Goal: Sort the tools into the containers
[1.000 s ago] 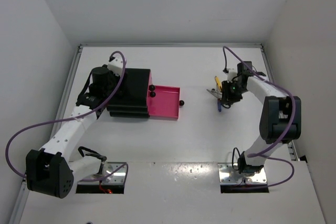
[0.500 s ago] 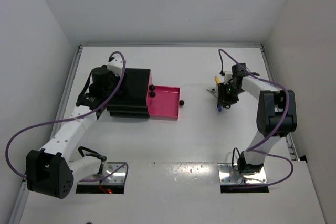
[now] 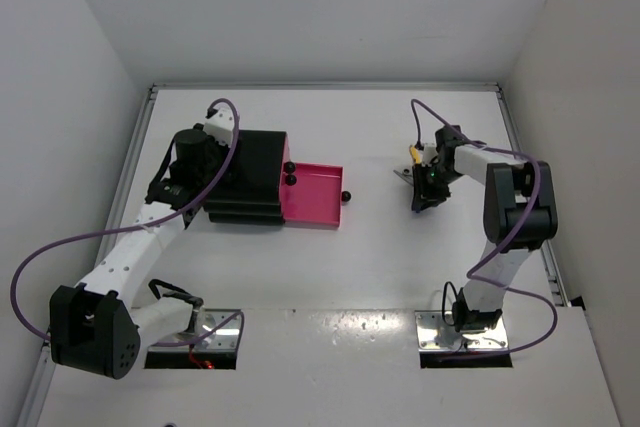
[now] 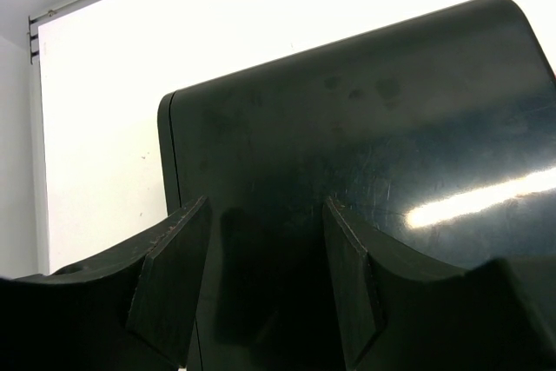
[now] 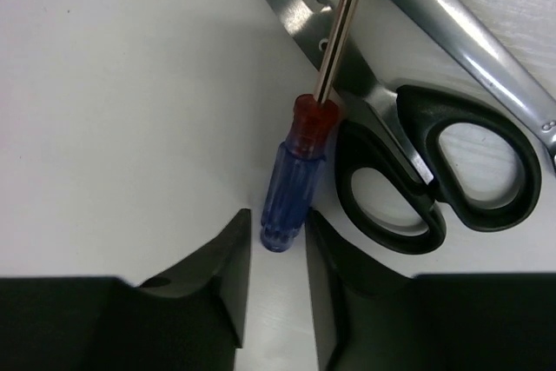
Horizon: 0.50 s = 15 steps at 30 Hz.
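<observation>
- The blue-handled screwdriver point(image 5: 291, 180) lies flat on the white counter point(image 3: 380, 267), at its right side, well apart from the drawers; its silver shaft crosses over a blade of the scissors point(image 5: 395, 236)
- The black-handled scissors lie just beside it, touching the handle, with the slim silver wrench point(image 5: 469, 36) along their other side
- The yellow-handled tool point(image 3: 412, 154) shows only in the overhead view, at the far end of the same cluster
- The right gripper point(image 5: 276, 275) sits low at the screwdriver's butt end, fingers point(image 5: 230, 258) apart on either side of it and not touching it
- The black drawer unit point(image 3: 258, 162) stands at the left, one pink drawer point(image 3: 312, 197) pulled out towards the tools
- The left gripper point(image 4: 261, 284) is over the unit's glossy top, fingers apart and gripping nothing; whether they touch the top is hard to tell
</observation>
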Available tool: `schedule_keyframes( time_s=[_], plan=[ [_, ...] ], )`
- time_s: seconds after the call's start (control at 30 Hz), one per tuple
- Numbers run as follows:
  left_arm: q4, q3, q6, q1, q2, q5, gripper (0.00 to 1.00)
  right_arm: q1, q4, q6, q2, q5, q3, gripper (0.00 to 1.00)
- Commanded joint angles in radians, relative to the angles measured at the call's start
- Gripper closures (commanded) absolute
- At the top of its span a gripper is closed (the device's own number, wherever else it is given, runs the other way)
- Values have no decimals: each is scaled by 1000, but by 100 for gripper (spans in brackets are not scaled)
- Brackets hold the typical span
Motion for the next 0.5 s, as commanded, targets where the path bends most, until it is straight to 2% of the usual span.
schedule_keyframes(
  time_s=[0.0,0.1,0.13,0.23,0.47],
  plan=[
    [-119,-40,-1,1,17,-22,40,10,42,19,12,24,14,71],
    [-110,-49,-1,1,17,-22,40,10,42,19,22,33,14,78],
    [-110,-50,-1,1,17,-22,40,10,42,19,22,33,14,87],
    [-110,-50,-1,1,17,-32,40,10,31,5,-6,33,5,100],
    [-110,-50,-1,1,17,-32,40,29,-90,-173,-248,-108,-50,100]
  ],
)
